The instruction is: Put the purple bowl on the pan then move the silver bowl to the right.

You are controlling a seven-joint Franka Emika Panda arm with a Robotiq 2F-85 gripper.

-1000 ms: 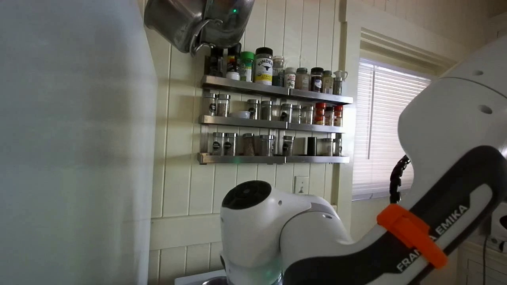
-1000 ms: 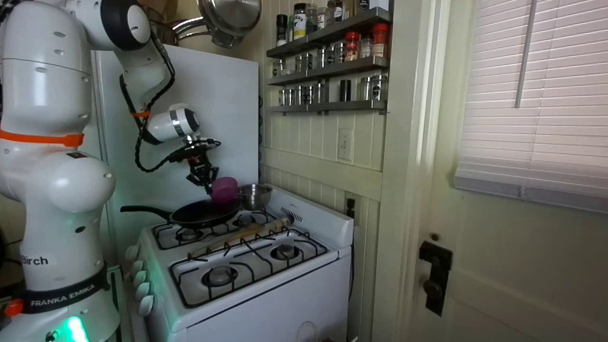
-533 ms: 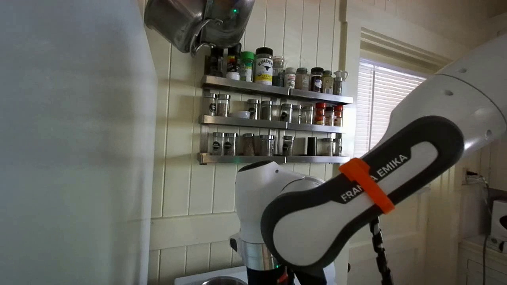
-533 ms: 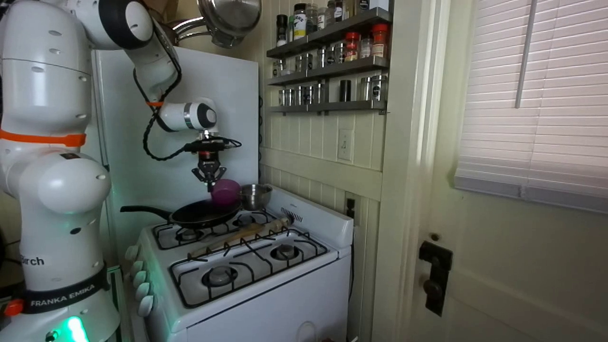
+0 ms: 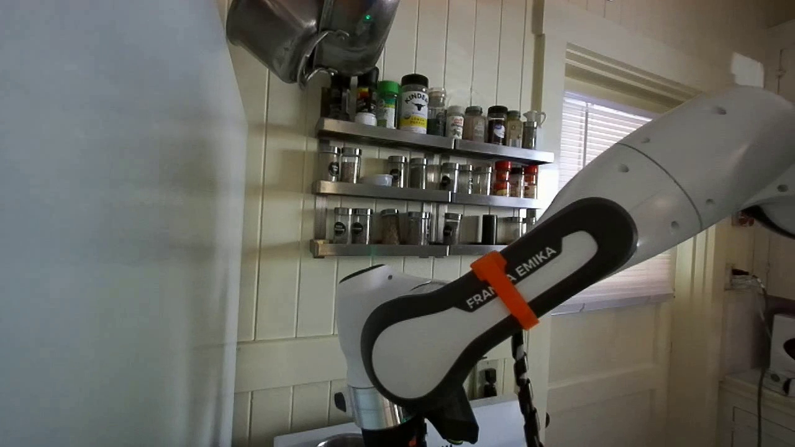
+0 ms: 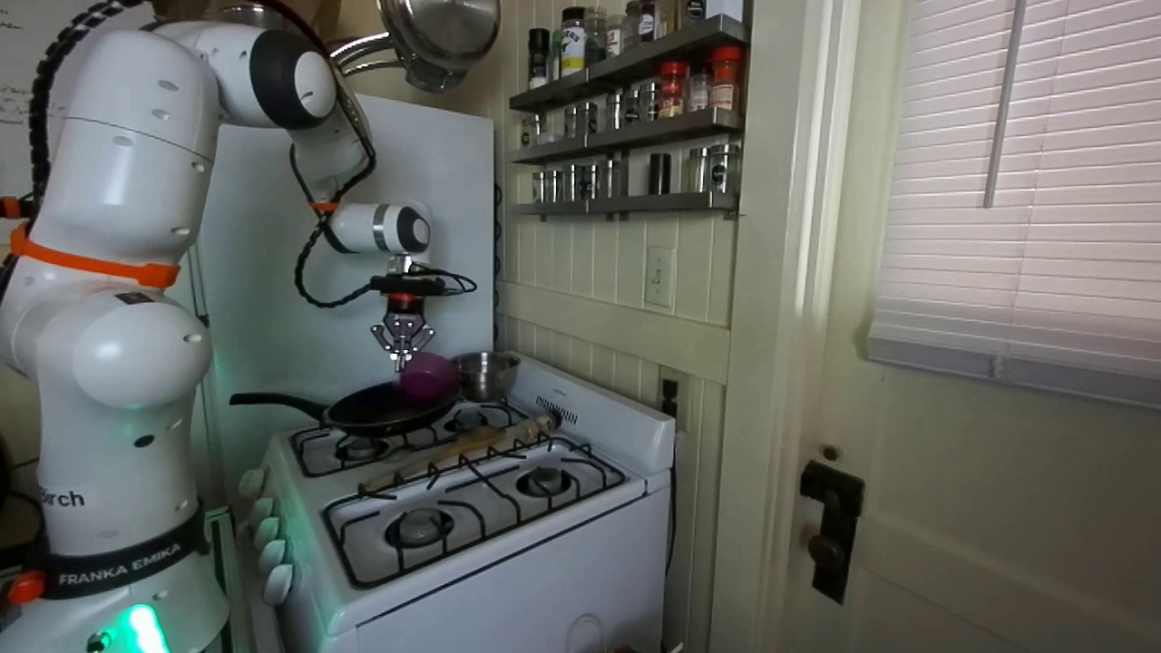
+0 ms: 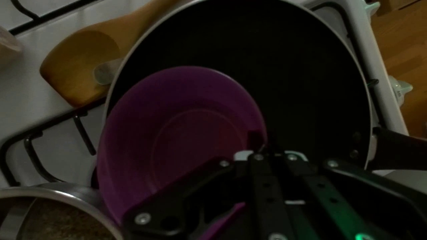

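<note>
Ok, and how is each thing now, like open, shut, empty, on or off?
Purple bowl: held by its rim, looks empty
Tool: shut on that rim
Pan: partly under the bowl
Silver bowl: upright, contents unclear
Wooden spatula: lying down
Burners: no flame showing
Blind: lowered
Door: looks shut
Base light: glowing

In an exterior view the pan (image 6: 367,410) lies on the surface (image 6: 313,501), its handle (image 6: 277,399) toward 9 o'clock. The held bowl (image 6: 430,379) overlaps the pan's 2 o'clock side, the tool (image 6: 400,365) at this bowl's 10 o'clock rim. The other bowl (image 6: 490,386) stands just beside it at 3 o'clock. In the wrist view the held bowl covers the pan's rim between 7 and 8 o'clock; from it, the other bowl lies at 8 o'clock and the spatula (image 7: 76,66) at 10 o'clock
</note>
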